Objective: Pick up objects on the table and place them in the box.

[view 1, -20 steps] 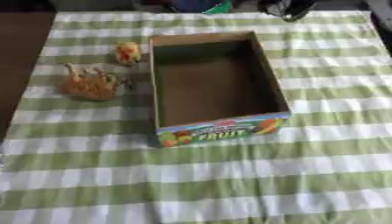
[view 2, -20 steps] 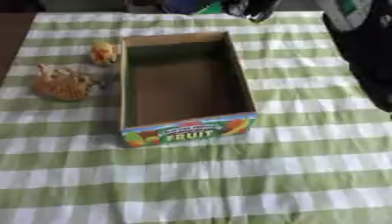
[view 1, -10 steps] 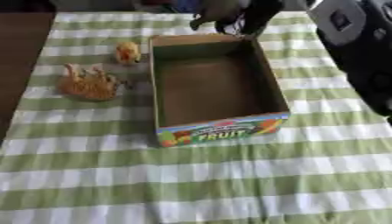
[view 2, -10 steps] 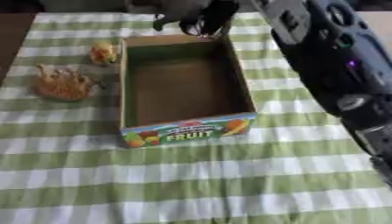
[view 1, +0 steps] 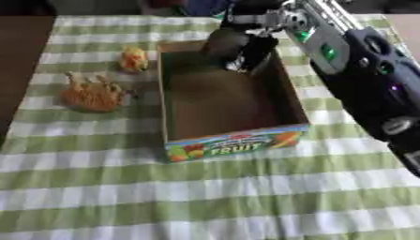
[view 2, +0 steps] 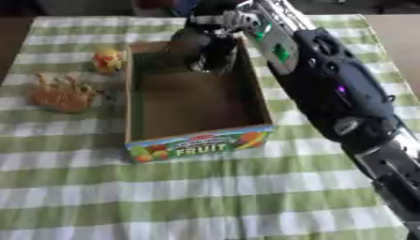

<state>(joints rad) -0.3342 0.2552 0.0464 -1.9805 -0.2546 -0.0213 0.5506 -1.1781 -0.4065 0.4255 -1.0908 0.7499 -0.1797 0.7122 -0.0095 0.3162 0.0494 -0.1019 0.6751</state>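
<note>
Black and silver, the right hand (view 1: 238, 47) hangs over the far end of the cardboard box (view 1: 226, 101); whether its fingers are curled or spread I cannot tell. Both toys lie to its left on the worktop (view 1: 246, 197), outside the box. The small yellow one (view 1: 134, 58) is farther, the orange one (view 1: 92, 93) nearer.
</note>
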